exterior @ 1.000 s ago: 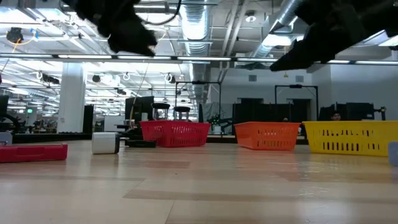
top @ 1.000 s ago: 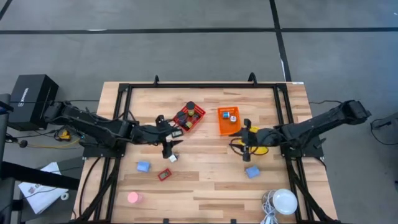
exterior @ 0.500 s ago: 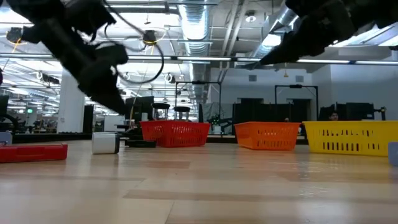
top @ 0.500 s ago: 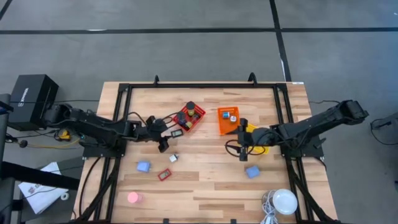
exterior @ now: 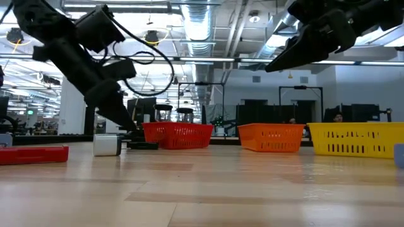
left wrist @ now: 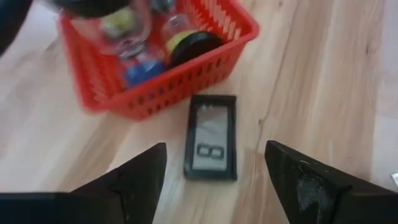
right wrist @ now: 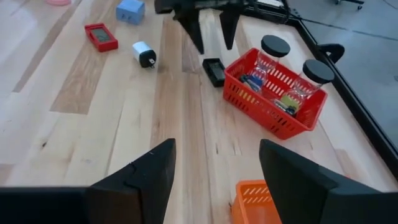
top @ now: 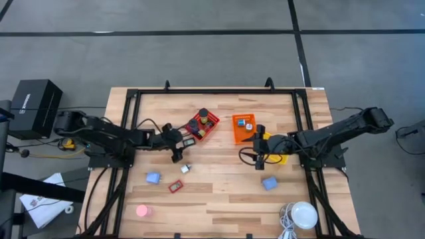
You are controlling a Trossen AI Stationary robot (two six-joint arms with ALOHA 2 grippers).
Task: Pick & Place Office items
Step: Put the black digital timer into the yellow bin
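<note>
Left gripper (left wrist: 214, 165) spread wide, empty, over the black rectangle (left wrist: 212, 144) lying on the table just beside red basket (left wrist: 205, 68). Right gripper (right wrist: 214, 165) wide, empty, near orange basket (right wrist: 261, 202).

Light wooden plank table (top: 219, 199): red mesh basket (top: 203, 125), orange mesh basket (top: 243, 130), black rectangle (left wrist: 211, 144), two blue blocks (top: 153, 178) (top: 269, 183), red-framed piece (top: 175, 186), pink disc (top: 142, 211), white round lamp (top: 305, 215).

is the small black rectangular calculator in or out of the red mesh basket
Out. The black calculator lies flat on the wooden table beside the red mesh basket, between the open left gripper fingers.
</note>
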